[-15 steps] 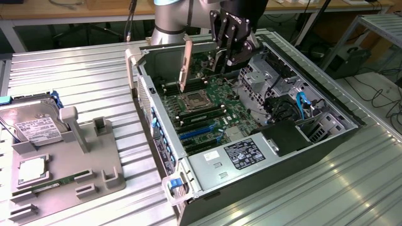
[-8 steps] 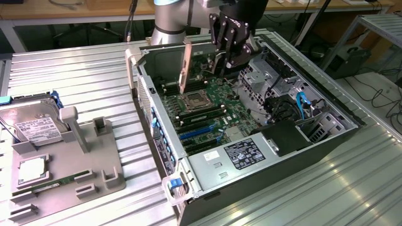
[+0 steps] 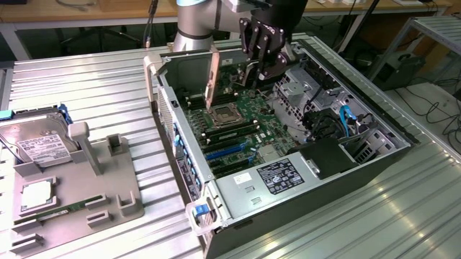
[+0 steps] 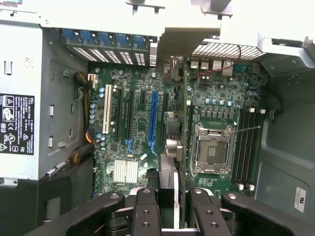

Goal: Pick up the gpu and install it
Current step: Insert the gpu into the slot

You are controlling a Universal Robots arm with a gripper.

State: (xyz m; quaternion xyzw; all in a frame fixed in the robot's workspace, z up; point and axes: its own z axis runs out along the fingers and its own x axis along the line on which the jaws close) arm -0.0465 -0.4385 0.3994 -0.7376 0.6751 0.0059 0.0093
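Gripper [image 3: 253, 74] [image 4: 171, 209]: over the open computer case [image 3: 374, 135], fingers narrowed onto the gpu.
Gpu [image 3: 212, 81] [image 4: 170, 172]: upright on edge above the motherboard [image 3: 249, 127] [image 4: 133, 147], between the blue slot [image 4: 153, 118] and the CPU socket [image 3: 224, 116] [image 4: 212, 153].
Hard drive [image 3: 40, 141]: on the grey fixture at the exterior view's left, well apart from the case.
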